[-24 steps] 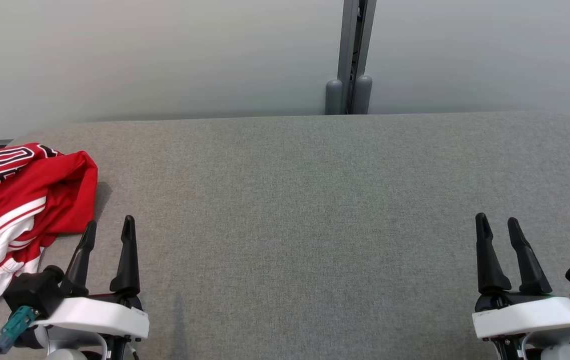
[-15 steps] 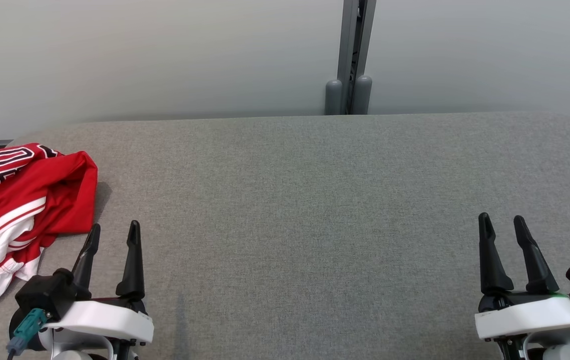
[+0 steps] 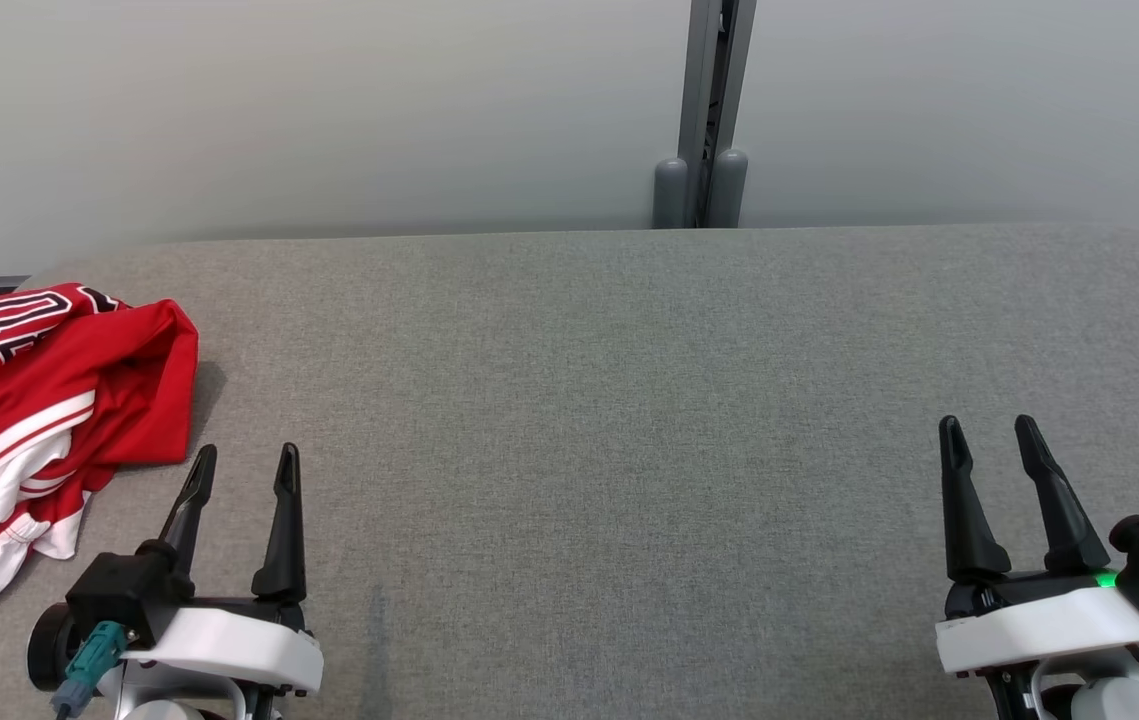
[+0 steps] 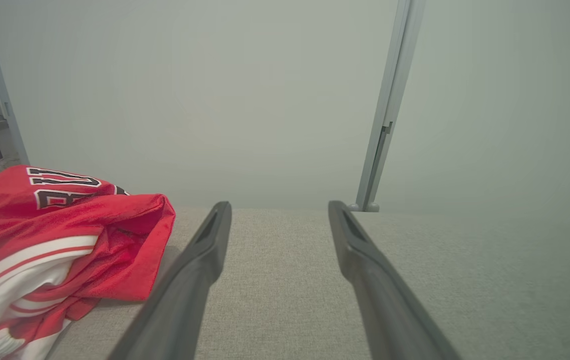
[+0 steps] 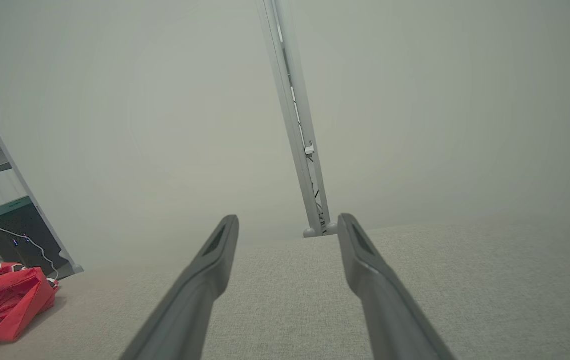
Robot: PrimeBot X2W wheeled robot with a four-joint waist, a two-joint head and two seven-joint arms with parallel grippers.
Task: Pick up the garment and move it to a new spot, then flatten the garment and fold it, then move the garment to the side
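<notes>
Shifting rightward, left gripper point(image 3: 245, 452) is drawing away from red garment point(image 3: 39, 400); right gripper point(image 3: 986, 422) is edging inward | both finger pairs are standing spread, gripping nothing | garment is lying crumpled just left of left fingers, untouched | grey fabric surface point(image 3: 579, 400) is stretching ahead of fingertips to pale wall point(image 3: 329, 110) and grey post point(image 3: 714, 100).

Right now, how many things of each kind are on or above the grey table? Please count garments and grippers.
Red-and-white garment: 1
Grippers: 2, the left gripper and the right gripper, both open
Total: 3
</notes>
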